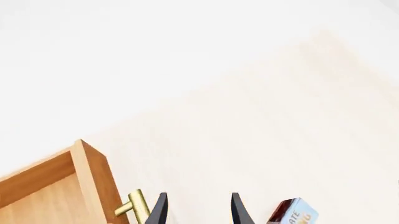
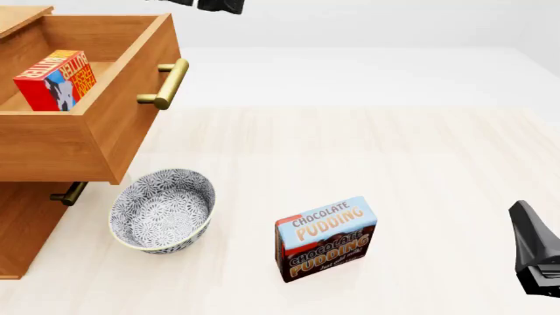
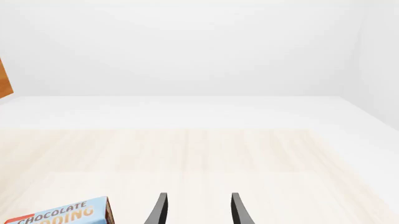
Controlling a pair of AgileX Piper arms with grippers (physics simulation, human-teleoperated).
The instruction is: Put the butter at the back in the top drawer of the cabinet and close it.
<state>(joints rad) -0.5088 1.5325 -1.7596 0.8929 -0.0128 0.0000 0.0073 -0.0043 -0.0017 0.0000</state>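
The butter (image 2: 54,80), a small red box, stands inside the top drawer (image 2: 105,131), which is pulled out of the cabinet (image 2: 22,226) at the left. The drawer's brass handle (image 2: 166,84) faces right. My left gripper (image 1: 198,211) is open and empty, high above the drawer's front corner (image 1: 93,177) and handle (image 1: 134,205). In the front view only a dark part of it (image 2: 217,5) shows at the top edge. My right gripper (image 3: 198,211) is open and empty, low at the table's right (image 2: 534,252).
A patterned grey bowl (image 2: 162,209) sits in front of the cabinet, below the open drawer. The Chocolate Pudding box (image 2: 326,237) stands mid-table; it also shows in the left wrist view (image 1: 293,214) and the right wrist view (image 3: 62,214). A lower drawer handle (image 2: 68,193) pokes out.
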